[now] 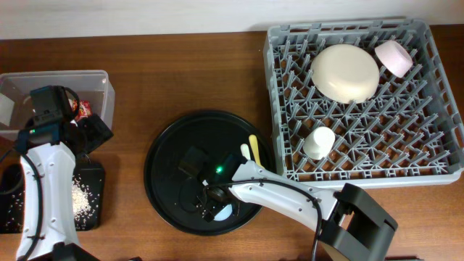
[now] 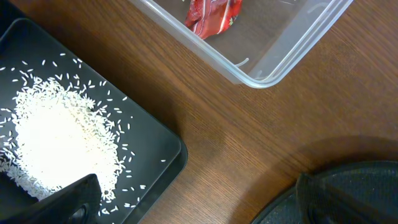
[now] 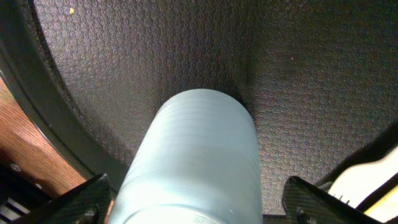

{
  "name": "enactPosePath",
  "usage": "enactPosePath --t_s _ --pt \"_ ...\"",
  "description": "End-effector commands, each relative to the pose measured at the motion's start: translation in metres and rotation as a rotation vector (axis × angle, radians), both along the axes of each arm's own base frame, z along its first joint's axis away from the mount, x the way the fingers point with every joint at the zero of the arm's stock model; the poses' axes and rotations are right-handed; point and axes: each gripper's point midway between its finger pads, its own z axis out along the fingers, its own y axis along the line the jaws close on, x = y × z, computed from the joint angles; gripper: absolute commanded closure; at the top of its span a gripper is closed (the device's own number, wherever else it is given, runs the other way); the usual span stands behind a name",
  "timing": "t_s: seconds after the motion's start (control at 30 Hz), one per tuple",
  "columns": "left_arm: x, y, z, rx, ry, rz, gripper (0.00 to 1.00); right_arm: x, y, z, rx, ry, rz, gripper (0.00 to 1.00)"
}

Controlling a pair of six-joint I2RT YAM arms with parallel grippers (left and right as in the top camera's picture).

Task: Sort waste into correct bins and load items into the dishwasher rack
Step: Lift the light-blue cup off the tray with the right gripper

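A light blue cup point(image 3: 193, 162) lies on its side on the round black tray point(image 1: 174, 152). My right gripper point(image 3: 199, 202) is open and straddles the cup point(image 1: 224, 212), with a gap still showing on its right side. A pale yellow fork and spoon point(image 1: 250, 148) lie on the same tray. The grey dishwasher rack point(image 1: 435, 156) holds a cream plate point(image 1: 345, 72), a pink bowl point(image 1: 394, 58) and a white cup point(image 1: 319, 142). My left gripper point(image 2: 199, 211) hangs open and empty over the wood, between the rice point(image 2: 59, 140) in the shallow black tray point(image 2: 158, 146) and the clear box point(image 2: 273, 65) holding the red wrapper point(image 2: 211, 15).
A pale yellow utensil point(image 3: 367, 177) lies close beside the right gripper's right finger. The round tray's raised rim point(image 3: 37, 118) curves past its left finger. The left arm point(image 1: 47, 196) reaches over the shallow black tray. Bare wood separates the round tray from the bins.
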Motion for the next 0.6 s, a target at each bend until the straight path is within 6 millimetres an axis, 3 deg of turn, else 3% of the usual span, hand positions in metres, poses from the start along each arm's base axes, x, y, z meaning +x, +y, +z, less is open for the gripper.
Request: enactPosePath --t_s 0.0,0.57 --pt "0.0023 0.0008 0.0028 -0.004 -0.014 0.012 0.01 -0.0002 -0.0035 -0.0055 -0.023 -0.006 -0.007 0.12" --pt "0.0023 0.0008 0.0028 -0.004 -0.014 0.012 0.01 0.0004 -0.0028 -0.0088 -0.026 -0.005 -0.007 0.10"
